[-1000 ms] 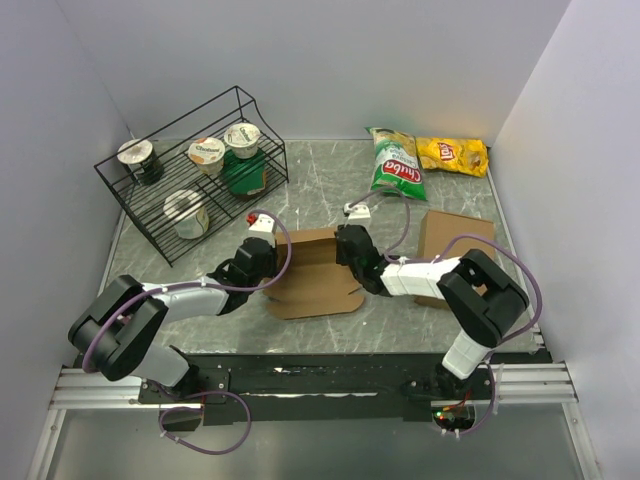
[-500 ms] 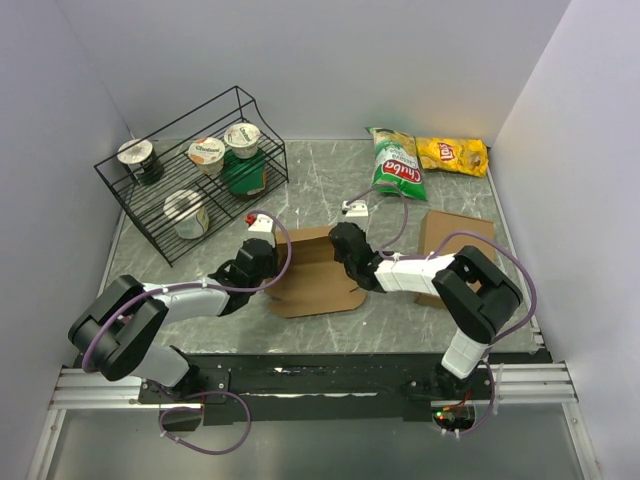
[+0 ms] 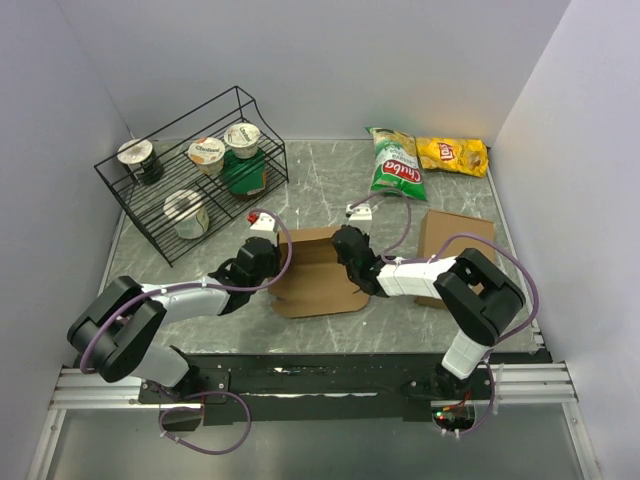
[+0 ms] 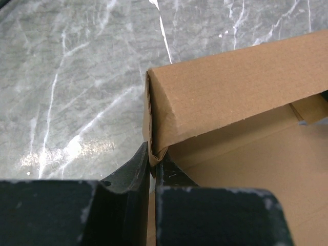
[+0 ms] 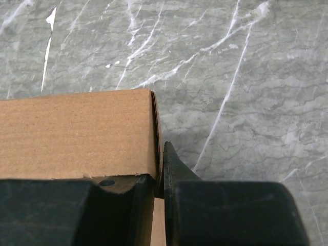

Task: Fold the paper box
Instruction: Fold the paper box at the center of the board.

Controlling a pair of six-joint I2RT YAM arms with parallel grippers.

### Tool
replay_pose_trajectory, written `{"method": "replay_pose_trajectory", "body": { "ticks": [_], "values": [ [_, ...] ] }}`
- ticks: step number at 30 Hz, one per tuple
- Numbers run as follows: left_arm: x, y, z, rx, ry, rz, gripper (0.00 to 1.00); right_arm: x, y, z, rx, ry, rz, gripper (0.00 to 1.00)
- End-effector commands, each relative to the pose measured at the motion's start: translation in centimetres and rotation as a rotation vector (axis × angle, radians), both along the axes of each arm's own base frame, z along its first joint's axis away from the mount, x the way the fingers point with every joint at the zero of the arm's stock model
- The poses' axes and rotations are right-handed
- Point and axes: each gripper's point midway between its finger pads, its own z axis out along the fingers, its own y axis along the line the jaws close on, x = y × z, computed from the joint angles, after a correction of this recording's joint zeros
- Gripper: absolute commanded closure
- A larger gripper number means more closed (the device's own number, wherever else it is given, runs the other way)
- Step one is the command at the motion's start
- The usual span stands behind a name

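step: standing the walls of the paper box [image 3: 318, 285]; far wall up, near flaps flat
left pincer [image 4: 152, 160]: pinching the far-left corner fold
right pincer [image 5: 160, 171]: pinching the upright wall's right end
box place: mid tabletop [image 3: 330, 190], between both arms
next: likely fold end walls in and tuck tabs
facing: open side up; long axis roughly left-right, nearly square, unsure

On my screen a black wire rack [image 3: 150, 215] stands off to the left of the left pincer [image 3: 276, 266], close to it. I count four lidded cups [image 3: 207, 152] in it, plus a dark green container [image 3: 243, 175]. Beyond the right pincer [image 3: 346, 243], at the far edge of the grey marble table [image 3: 320, 180], I see a green crisp bag [image 3: 395, 165] with a yellow bag [image 3: 452, 155] just beside it. A plain brown cardboard slab [image 3: 455, 238] lies flat to the right of that pincer, near it.
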Motion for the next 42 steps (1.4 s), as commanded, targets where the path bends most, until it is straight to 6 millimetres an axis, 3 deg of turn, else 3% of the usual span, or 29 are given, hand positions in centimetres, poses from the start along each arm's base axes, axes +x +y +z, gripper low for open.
{"method": "replay_pose_trajectory", "body": {
  "ticks": [1, 5, 11, 15, 20, 22, 32, 34, 36, 38, 40, 41, 42],
  "values": [
    [-0.2, 1.4, -0.4, 0.032, 0.043, 0.04, 0.99, -0.3, -5.6, -0.4, -0.127, 0.0, -0.155, 0.81],
    [-0.2, 1.7, -1.1, 0.059, 0.101, 0.071, 0.99, -0.6, -5.2, 0.7, -0.08, -0.012, -0.14, 0.74],
    [0.6, 1.8, -0.8, 0.127, 0.145, 0.098, 0.99, -1.9, -5.1, 2.3, -0.054, -0.022, -0.116, 0.51],
    [1.3, 1.5, -0.3, 0.155, 0.159, 0.093, 0.99, -3.1, -4.7, 2.9, -0.053, -0.011, -0.087, 0.28],
    [1.8, 1.1, -0.8, 0.191, 0.219, 0.059, 0.99, -4.8, -1.9, 4.4, -0.034, -0.021, 0.109, 0.17],
    [1.8, 1.1, -1.5, 0.213, 0.251, 0.045, 0.99, -5.6, -1.3, 4.2, -0.022, 0.003, 0.163, 0.17],
    [2.1, 0.9, -1.6, 0.236, 0.272, 0.021, 0.99, -7.9, -2.0, 5.0, 0.038, 0.072, 0.175, 0.11],
    [2.0, 0.7, -1.6, 0.223, 0.273, 0.002, 0.99, -7.1, -2.6, 5.7, 0.102, 0.043, 0.184, 0.13],
    [2.0, 0.7, -1.8, 0.22, 0.262, -0.002, 0.99, -7.5, -1.2, 6.5, 0.2, 0.038, 0.325, 0.13],
    [1.8, 1.3, -2.0, 0.23, 0.25, 0.01, 0.99, -6.9, -1.7, 8.3, 0.285, 0.001, 0.359, 0.17],
    [2.3, 1.6, -1.0, 0.204, 0.189, 0.032, 0.99, -6.4, -2.5, 9.6, 0.309, -0.031, 0.358, 0.2],
    [1.6, 2.0, -1.6, 0.208, 0.202, 0.033, 0.99, -5.7, -3.5, 9.8, 0.311, -0.037, 0.326, 0.22],
    [2.4, 1.4, -0.3, 0.163, 0.132, 0.029, 0.99, -5.4, -3.9, 10.3, 0.325, -0.045, 0.32, 0.23]
  ]
}}
